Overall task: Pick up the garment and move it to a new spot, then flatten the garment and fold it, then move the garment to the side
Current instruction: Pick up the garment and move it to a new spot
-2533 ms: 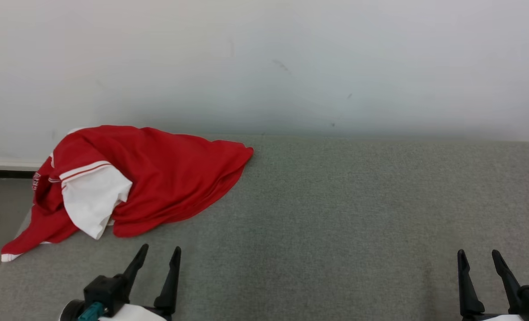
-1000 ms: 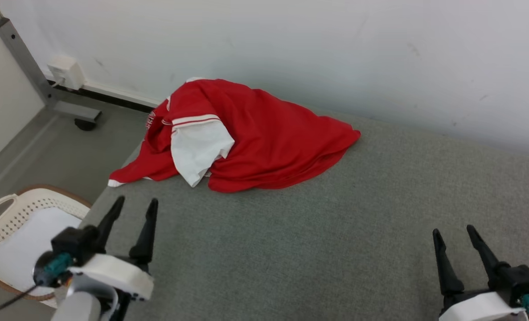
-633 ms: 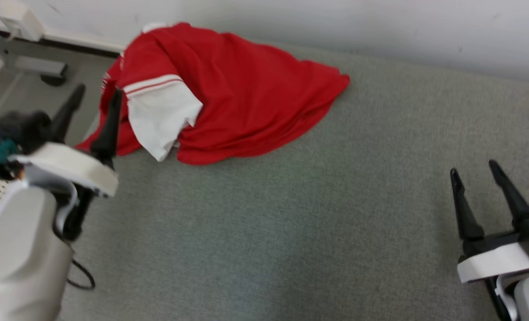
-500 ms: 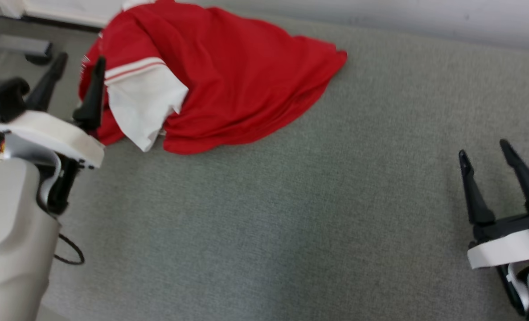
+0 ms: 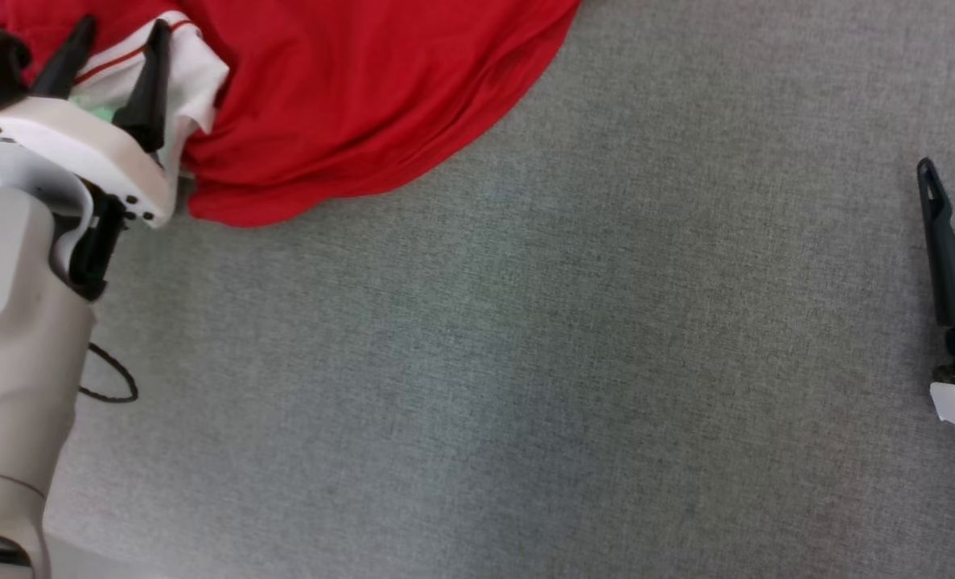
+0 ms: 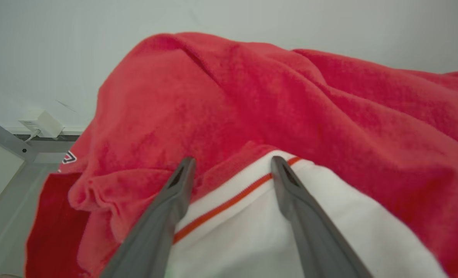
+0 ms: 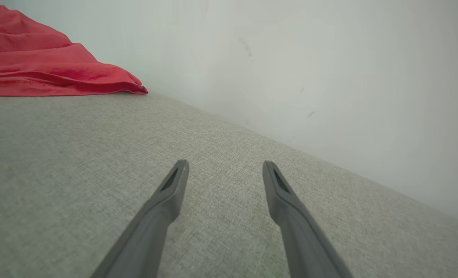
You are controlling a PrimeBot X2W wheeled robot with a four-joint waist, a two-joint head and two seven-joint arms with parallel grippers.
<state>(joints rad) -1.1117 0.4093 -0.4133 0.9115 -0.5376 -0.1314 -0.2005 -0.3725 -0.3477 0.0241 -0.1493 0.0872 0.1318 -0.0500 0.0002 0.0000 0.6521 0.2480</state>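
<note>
**Grey surface (image 5: 525, 362), red garment (image 5: 348, 88) bunched at the wall (image 7: 329, 77)**

We see the garment heaped at the wall's foot, not yet lifted. Our left hand (image 6: 232, 160) hovers spread wide and empty, its fingers straddling the white sleeve (image 6: 271, 231) on the side away from the wall. We judge it is lined up there to pinch a firm fold. Our right hand (image 7: 225, 164), equally wide and empty, waits farther along the wall over bare fabric. The garment's long axis runs along the wall, and its tapered corner points toward the right hand.
</note>
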